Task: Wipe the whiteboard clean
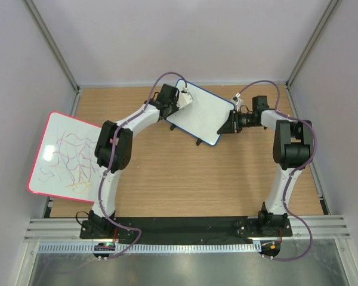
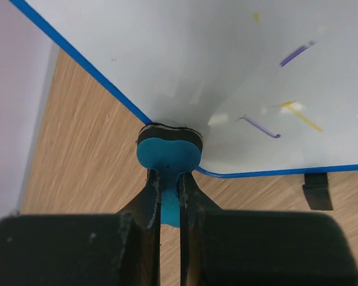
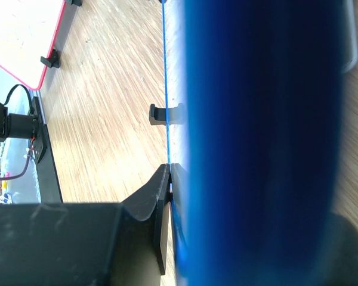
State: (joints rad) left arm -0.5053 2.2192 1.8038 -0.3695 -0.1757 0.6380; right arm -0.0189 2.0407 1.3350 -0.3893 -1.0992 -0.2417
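Note:
The small blue-framed whiteboard (image 1: 201,113) is held tilted above the wooden table, in the middle back. In the left wrist view the whiteboard (image 2: 238,65) shows short purple and yellow pen marks (image 2: 296,55). My left gripper (image 2: 170,179) is shut on a blue eraser (image 2: 169,154), whose black pad presses on the board's near corner. In the top view my left gripper (image 1: 178,100) is at the board's left end. My right gripper (image 1: 228,126) is shut on the board's right edge. In the right wrist view my right gripper (image 3: 169,179) pinches the thin blue frame (image 3: 166,89), seen edge-on.
A larger red-framed board (image 1: 62,155) with purple and yellow scribbles lies at the table's left edge; its corner shows in the right wrist view (image 3: 18,36). Grey walls enclose the table on three sides. A black foot (image 2: 317,189) hangs under the small board.

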